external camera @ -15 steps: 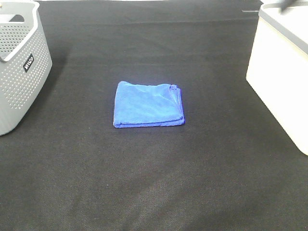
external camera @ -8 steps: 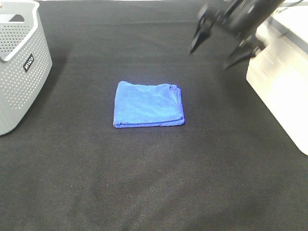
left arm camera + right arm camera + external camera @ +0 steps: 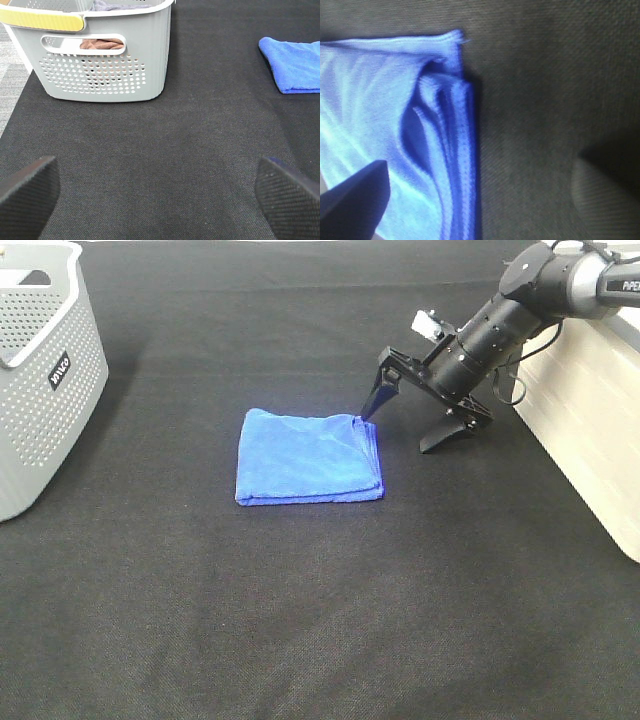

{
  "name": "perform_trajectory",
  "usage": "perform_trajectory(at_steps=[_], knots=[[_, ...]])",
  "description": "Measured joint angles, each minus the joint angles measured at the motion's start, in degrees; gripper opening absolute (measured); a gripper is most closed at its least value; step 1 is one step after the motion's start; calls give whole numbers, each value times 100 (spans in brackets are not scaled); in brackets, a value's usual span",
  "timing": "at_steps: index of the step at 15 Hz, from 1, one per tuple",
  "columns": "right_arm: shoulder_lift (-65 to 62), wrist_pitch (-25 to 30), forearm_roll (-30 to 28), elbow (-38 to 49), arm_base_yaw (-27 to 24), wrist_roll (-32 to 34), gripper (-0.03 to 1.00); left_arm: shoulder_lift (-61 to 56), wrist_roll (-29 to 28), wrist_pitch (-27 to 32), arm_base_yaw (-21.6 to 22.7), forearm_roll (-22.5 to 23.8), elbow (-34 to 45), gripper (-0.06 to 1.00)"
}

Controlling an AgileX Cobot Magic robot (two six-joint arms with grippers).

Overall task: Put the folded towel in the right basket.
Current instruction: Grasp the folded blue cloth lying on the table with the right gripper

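Observation:
The folded blue towel [image 3: 308,457] lies flat on the black table in the middle of the high view. It also shows in the left wrist view [image 3: 295,65] and close up in the right wrist view [image 3: 405,140]. My right gripper [image 3: 408,424] is open and low at the towel's far right corner, with one finger [image 3: 377,397] touching that corner and the other on the table beside it. The right basket [image 3: 590,410] is white and stands at the right edge. My left gripper [image 3: 160,192] is open and empty, far from the towel.
A grey perforated basket [image 3: 40,370] stands at the left edge; in the left wrist view [image 3: 100,55] it holds a brown cloth. The black mat [image 3: 300,620] stretches in front of the towel.
My right arm has come in from the upper right and dropped down to the towel's far right corner, jaws open. The towel has not moved.

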Motion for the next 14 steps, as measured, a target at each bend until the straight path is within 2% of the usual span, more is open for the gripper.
perform_trajectory(at_steps=[3,6,9,11,12,13,14], knots=[[115,-34,115,-57,17,-17,97,0,0,0,0,0,0,99],[195,-126,189,-120,264,-17,97,0,0,0,0,0,0,99],[418,-384,647,-201,1077,-23,94,0,23,0,0,0,0,99],[458,-602,642,-201,1375,-23,88,0,23,0,0,0,0,99],[458,-676,642,-201,1415,-23,82,0,29,0,0,0,0,99],[487,-722,630,-201,1432,-23,70,0,46,0,0,0,0,99],[533,-756,613,-201,1438,-23,41,0,46,0,0,0,0,99]])
